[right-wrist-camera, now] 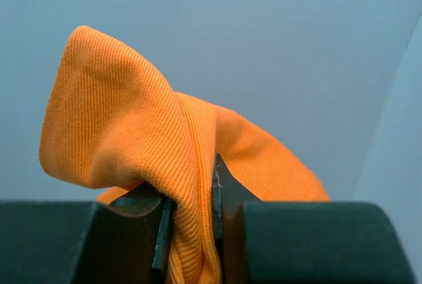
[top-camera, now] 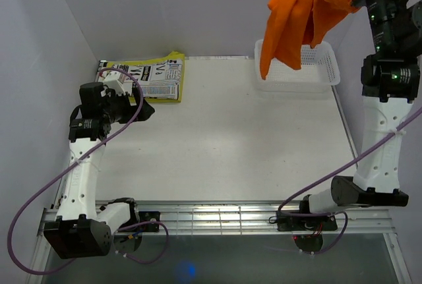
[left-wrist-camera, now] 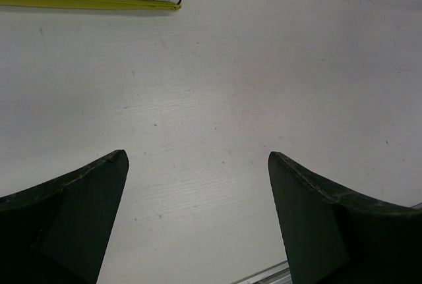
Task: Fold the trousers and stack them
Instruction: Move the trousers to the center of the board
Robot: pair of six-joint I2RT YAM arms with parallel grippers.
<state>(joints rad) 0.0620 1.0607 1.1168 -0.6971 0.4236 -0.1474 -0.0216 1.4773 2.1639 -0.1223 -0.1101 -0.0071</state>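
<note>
Overhead, the plain bright orange soft cloth trousers hang bunched in the upper right of the frame, lifted well clear of the flat white table; their lowest folds dangle in front of the white mesh plastic basket, which stands at the upper right of the table; whether cloth and basket touch cannot be told. In the right wrist view, the right gripper has its black jaws drawn nearly together and clamped on a fold of the trousers; the ribbed cloth rises in a hump above the fingers, at centre frame, against a pale wall. The left gripper stands with its jaws spread wide and nothing between them, over bare table. The yellow-edged black-and-white printed cloth lies flat at the upper left of the overhead frame, just beyond the left gripper; its corner shows at the upper left of the left wrist view.
</note>
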